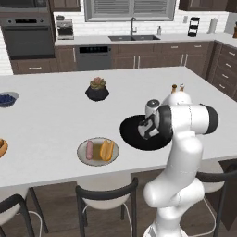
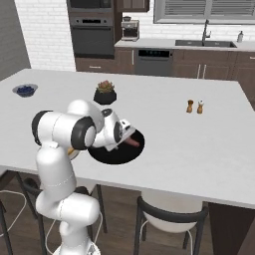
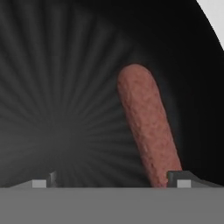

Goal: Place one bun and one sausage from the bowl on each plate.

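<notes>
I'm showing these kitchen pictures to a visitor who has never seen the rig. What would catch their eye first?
The white arm bent low over the wide black bowl at the island's near edge, its open gripper hovering beside a lone reddish sausage lying in the bowl. Next, the pale grey plate left of the bowl, holding a bun and a sausage side by side.

Arm hides much of bowl [image 1: 132, 134]; sausage [image 3: 146, 127] end cut off
</notes>
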